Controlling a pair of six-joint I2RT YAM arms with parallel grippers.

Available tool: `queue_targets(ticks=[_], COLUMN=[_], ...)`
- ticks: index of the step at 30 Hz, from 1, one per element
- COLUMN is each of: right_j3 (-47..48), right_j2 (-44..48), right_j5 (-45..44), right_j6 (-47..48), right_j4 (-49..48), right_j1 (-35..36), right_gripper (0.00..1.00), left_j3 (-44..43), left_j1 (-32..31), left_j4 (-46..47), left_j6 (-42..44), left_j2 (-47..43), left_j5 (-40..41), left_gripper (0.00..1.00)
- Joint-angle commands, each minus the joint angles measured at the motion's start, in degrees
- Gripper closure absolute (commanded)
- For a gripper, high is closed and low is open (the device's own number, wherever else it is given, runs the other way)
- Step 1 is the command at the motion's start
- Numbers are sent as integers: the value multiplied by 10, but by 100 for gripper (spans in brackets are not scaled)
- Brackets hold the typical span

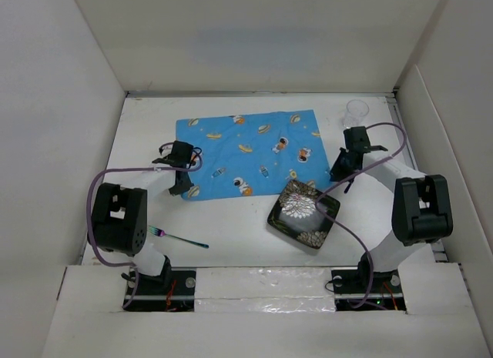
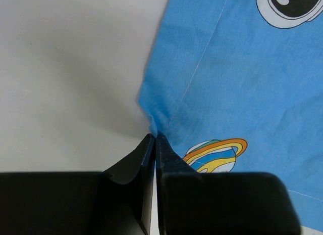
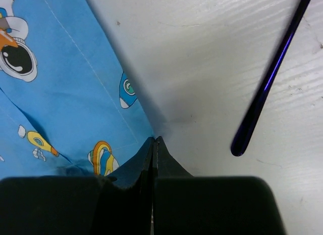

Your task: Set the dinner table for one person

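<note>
The blue cloth [image 1: 246, 150] is being pinched at its 8 o'clock edge by the left gripper [image 2: 154, 136], the jaws pressed nearly together on the puckered hem. The 4 o'clock edge is being nipped likewise by the right gripper [image 3: 153, 140]. Everything is being carried by the dinner table [image 1: 231, 246] (white, panel-walled), with a plate [image 1: 303, 214] at the cloth's 5 o'clock and a fork [image 1: 177, 236] at 7.

We cannot name the dark rod [image 3: 267, 78], cut off at one o'clock; the cloth [image 2: 242, 83] runs past nine o'clock.
</note>
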State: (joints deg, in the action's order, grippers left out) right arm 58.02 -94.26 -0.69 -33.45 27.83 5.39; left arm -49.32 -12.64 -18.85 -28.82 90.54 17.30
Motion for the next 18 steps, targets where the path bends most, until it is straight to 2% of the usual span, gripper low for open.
queue_targets(ticks=[1,7,8,10,12,13,16,17,18], right_j3=[-15,-45,-46,-54,-60,-66,-64,-64,-64], right_j2=[47,77,77,78,83,82,78,78,84], right_j5=[-19,-12,-7,-6,-12,-24,-26,-27,-28], right_j6=[-2,-3,-3,-5,-7,-8,-7,-7,-9], right_j4=[-1,5,6,8,3,5,7,10,11], right_j1=[5,5,5,12,12,12,12,12,12], right_gripper=[100,100,100,100,100,100,100,100,100], left_j3=[19,17,10,-2,-7,-13,-20,-25,-30], left_j1=[3,3,3,3,3,10,17,17,24], left_j4=[-31,-36,-39,-44,-43,-40,-38,-37,-41], left_j6=[-12,-17,-17,-13,-11,-7,-6,-5,-3], left_j2=[-31,-37,-34,-34,-34,-35,-38,-43,-46], left_j5=[-17,-10,-2,5,8,8,6,6,5], left_gripper=[100,100,96,94,88,73,67,59,56])
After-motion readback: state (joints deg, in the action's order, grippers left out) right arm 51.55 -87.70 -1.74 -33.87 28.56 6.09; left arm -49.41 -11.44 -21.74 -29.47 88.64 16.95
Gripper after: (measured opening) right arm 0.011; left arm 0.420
